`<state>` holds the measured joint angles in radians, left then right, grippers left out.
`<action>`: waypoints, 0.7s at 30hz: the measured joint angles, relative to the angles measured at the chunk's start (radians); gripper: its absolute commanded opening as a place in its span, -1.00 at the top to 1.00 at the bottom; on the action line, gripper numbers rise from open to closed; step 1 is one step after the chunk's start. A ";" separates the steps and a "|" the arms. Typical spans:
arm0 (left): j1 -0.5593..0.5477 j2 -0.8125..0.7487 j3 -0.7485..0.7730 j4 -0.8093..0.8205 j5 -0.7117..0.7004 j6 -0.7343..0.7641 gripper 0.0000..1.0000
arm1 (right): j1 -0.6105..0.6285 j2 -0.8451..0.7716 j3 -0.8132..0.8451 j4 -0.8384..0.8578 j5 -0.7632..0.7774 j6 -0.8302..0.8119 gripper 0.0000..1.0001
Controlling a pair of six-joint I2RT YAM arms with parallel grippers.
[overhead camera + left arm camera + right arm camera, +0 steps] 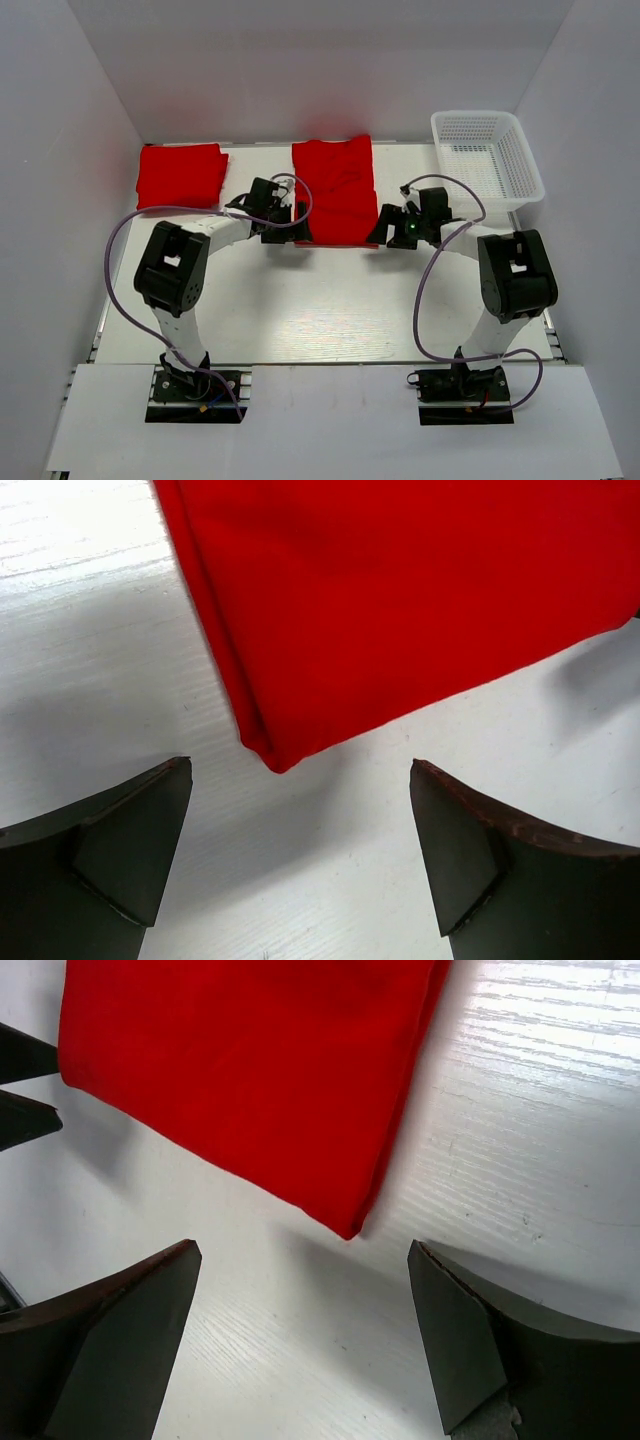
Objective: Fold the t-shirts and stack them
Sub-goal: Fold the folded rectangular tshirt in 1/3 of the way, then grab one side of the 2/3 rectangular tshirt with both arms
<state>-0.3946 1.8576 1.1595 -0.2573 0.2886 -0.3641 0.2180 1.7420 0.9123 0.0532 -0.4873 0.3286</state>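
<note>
The left gripper (pixel 292 224) sits low over the white table (pixel 320 310), its two dark fingers spread wide with only tabletop between them. Just ahead of it is the near left corner of a folded red t-shirt (pixel 335 190), a long rectangle of plain cloth lying flat in the middle of the table, toward the far wall. In the left wrist view that corner points down toward the gap between the fingers and touches neither of them. The shirt's layered fold runs along its left edge.

The right gripper (pixel 388 230) mirrors this at the shirt's near right corner. Its fingers also stand wide apart and hold nothing. In the right wrist view the folded corner lies just beyond the fingertips, apart from both, and the other gripper's dark tips show at the left margin, across the shirt.

A second red t-shirt (pixel 180 176), folded into a squarer shape, lies at the far left of the table, well apart from both grippers. A white mesh basket (pixel 487 155) stands at the far right corner. A purple cable (pixel 425 300) loops beside the right arm.
</note>
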 measured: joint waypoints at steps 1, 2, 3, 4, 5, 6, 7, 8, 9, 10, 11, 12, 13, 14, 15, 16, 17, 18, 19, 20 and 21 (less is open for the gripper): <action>-0.003 0.003 0.000 0.002 0.000 0.001 -1.00 | 0.000 0.008 0.000 0.006 -0.004 0.002 -0.81; -0.004 0.007 0.000 0.004 0.000 0.002 -1.00 | 0.000 0.017 0.000 0.011 -0.010 0.004 -0.81; -0.005 0.012 0.000 0.004 0.000 0.003 -1.00 | 0.000 0.026 0.000 0.022 -0.021 0.006 -0.81; -0.005 0.018 0.000 0.006 0.000 0.005 -0.97 | 0.000 0.032 0.001 0.036 -0.026 0.008 -0.81; -0.005 0.020 0.002 0.010 0.003 0.005 -0.93 | 0.000 0.037 0.001 0.047 -0.032 0.011 -0.81; -0.005 0.021 0.002 0.015 0.001 0.005 -0.87 | 0.000 0.043 0.002 0.060 -0.039 0.013 -0.81; -0.005 0.024 0.002 0.018 0.002 0.006 -0.73 | 0.000 0.050 0.003 0.071 -0.047 0.017 -0.81; -0.005 0.027 0.001 0.025 0.004 0.006 -0.62 | 0.000 0.056 0.005 0.083 -0.052 0.022 -0.81; -0.005 0.033 0.001 0.034 0.004 0.006 -0.52 | 0.000 0.064 0.009 0.093 -0.059 0.027 -0.81; -0.005 0.038 0.001 0.043 0.011 0.006 -0.27 | 0.000 0.071 0.011 0.106 -0.065 0.031 -0.81; -0.005 0.044 0.000 0.054 0.015 0.006 -0.09 | 0.000 0.078 0.014 0.116 -0.071 0.034 -0.72; -0.005 0.054 0.000 0.060 0.020 0.008 0.08 | 0.000 0.083 0.014 0.128 -0.074 0.035 -0.51; -0.005 0.065 0.000 0.070 0.033 0.005 0.46 | 0.000 0.088 0.014 0.135 -0.077 0.035 -0.32; -0.005 0.075 0.002 0.080 0.038 0.002 0.65 | 0.000 0.094 0.014 0.136 -0.076 0.036 -0.07; -0.005 0.085 0.002 0.085 0.042 0.006 0.83 | 0.001 0.101 0.013 0.136 -0.077 0.038 0.42; -0.005 0.092 0.002 0.094 0.053 0.005 1.00 | 0.002 0.108 0.010 0.134 -0.070 0.035 0.66; -0.005 0.093 0.002 0.101 0.064 0.002 1.00 | 0.002 0.112 0.002 0.133 -0.068 0.043 0.82; -0.007 0.093 0.002 0.104 0.066 0.000 1.00 | 0.002 0.113 -0.010 0.132 -0.065 0.052 1.00; -0.009 0.093 0.000 0.107 0.069 0.001 1.00 | 0.003 0.113 -0.024 0.133 -0.064 0.056 1.00; -0.010 0.093 -0.003 0.111 0.071 -0.002 1.00 | 0.003 0.112 -0.034 0.137 -0.071 0.061 1.00; -0.010 0.091 -0.007 0.117 0.073 -0.003 1.00 | 0.003 0.109 -0.040 0.141 -0.074 0.065 1.00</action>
<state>-0.4046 1.9488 1.1522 -0.1406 0.3618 -0.3672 0.2211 1.8511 0.8726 0.1940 -0.5613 0.3939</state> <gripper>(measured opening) 0.028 0.012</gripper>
